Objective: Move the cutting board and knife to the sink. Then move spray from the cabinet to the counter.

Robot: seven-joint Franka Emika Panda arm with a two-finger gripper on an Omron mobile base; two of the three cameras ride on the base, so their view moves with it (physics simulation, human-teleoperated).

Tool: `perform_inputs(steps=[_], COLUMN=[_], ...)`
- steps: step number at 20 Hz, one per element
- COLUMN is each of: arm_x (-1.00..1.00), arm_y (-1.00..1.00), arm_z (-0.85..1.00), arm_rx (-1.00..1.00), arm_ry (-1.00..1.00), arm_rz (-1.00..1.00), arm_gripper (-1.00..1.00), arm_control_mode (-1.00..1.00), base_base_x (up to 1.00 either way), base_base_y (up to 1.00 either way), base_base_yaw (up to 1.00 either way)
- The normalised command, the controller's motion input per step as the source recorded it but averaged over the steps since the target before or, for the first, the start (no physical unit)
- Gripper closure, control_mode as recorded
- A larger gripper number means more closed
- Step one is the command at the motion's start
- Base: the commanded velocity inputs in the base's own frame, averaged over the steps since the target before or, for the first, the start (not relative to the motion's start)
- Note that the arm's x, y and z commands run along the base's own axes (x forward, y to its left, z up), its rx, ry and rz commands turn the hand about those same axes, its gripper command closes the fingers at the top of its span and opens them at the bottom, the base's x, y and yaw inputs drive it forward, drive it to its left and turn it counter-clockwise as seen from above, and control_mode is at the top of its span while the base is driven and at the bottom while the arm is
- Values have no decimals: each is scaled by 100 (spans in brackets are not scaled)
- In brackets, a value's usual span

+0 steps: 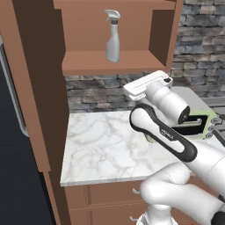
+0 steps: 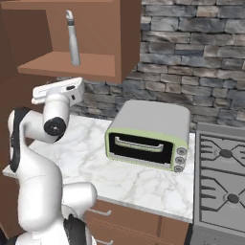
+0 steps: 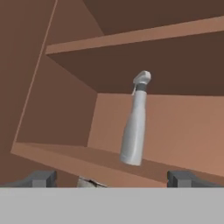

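on the cabinet (image 1: 101, 66) shelf, the spray (image 1: 113, 37) stands upright.

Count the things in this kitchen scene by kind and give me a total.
Spray: 1
Toaster oven: 1
Stove: 1
Cabinet: 1
Counter: 1
Total: 5

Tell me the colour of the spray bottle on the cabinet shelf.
Translucent grey-white; the spray shows best in the left base view, standing upright on the cabinet shelf.
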Motion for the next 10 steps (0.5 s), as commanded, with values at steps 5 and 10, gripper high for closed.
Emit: perform_inputs(steps=[5, 10], arm_x=[11, 14], arm_y=[-1, 0], arm_z=[0, 3], arm_rx=[0, 0], arm_ry=[0, 8], arm_rz=[0, 0], arm_gripper=[-100, -100], arm_control_mode=[-100, -100], base_base_x=[0, 0], base_base_y=[0, 0], base_base_yaw=[0, 0])
